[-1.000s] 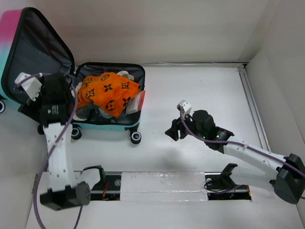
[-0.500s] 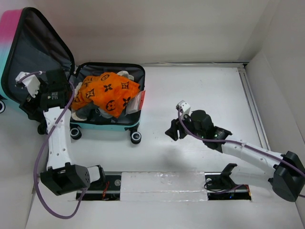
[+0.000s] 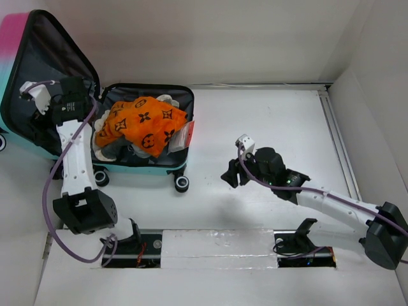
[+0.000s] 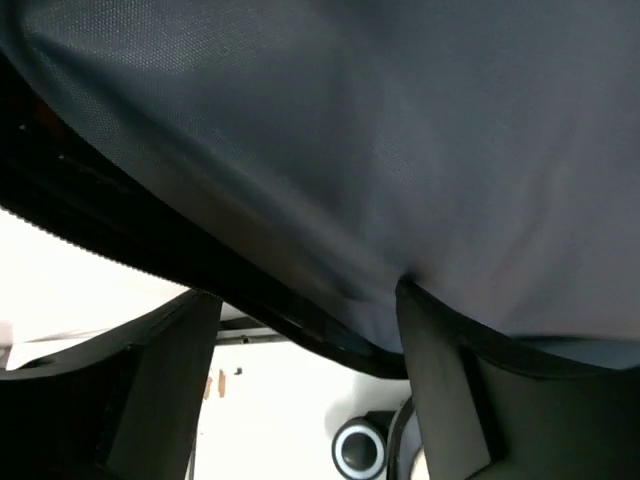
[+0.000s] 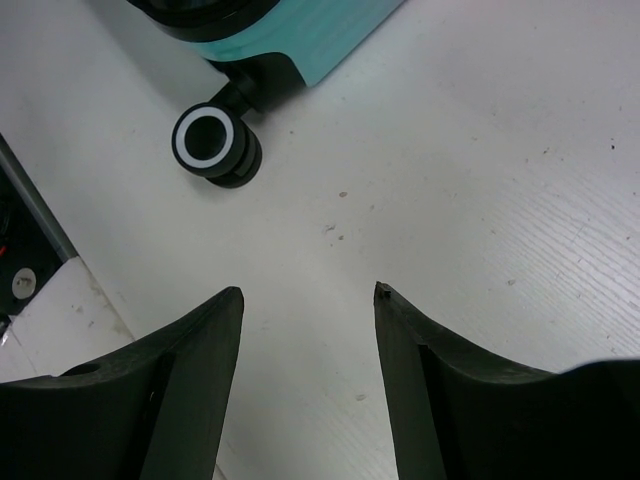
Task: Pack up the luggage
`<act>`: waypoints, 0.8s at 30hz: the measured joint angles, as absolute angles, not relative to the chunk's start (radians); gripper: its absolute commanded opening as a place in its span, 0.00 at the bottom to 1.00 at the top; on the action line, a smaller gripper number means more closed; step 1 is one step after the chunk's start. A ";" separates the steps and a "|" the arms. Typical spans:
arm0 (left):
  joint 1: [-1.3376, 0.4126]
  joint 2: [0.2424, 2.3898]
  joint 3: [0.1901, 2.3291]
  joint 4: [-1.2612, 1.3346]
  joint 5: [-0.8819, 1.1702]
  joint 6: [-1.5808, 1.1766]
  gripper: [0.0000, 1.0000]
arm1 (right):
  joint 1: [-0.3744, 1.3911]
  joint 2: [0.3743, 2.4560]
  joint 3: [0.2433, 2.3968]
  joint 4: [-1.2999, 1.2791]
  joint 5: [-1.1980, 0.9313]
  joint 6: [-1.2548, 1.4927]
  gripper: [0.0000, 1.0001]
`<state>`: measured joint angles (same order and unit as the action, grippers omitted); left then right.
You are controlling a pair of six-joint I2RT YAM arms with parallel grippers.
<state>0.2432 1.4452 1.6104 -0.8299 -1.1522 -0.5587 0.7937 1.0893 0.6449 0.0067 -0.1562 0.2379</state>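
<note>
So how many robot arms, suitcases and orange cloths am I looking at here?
Robot arms: 2, the left arm and the right arm
Child's suitcase: 1
Orange patterned cloth: 1
Total: 4

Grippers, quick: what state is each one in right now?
Left gripper: open, jaws either side of the luggage lid's edge, not clamped.
Right gripper: open, empty, above the table.

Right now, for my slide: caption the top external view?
Left claw at the lid rim of the open luggage; right claw, open, hovers over the table.
</note>
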 measured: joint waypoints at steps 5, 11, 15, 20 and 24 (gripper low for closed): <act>0.368 1.456 1.608 -0.816 -1.115 -0.559 0.54 | 0.794 1.122 0.645 0.007 -0.140 0.237 0.61; 0.368 1.453 1.625 -0.815 -1.094 -0.572 0.00 | 0.796 1.161 0.645 0.001 -0.130 0.234 0.61; 0.250 1.449 1.658 -0.765 -1.139 -0.543 0.00 | 0.802 1.161 0.645 0.001 -0.127 0.234 0.61; -0.245 1.423 1.592 -0.689 -1.357 -0.392 0.00 | 0.806 1.171 0.646 0.002 -0.123 0.232 0.61; -0.764 1.409 1.450 -0.739 -1.478 -0.323 0.00 | 0.807 1.177 0.646 0.000 -0.109 0.232 0.61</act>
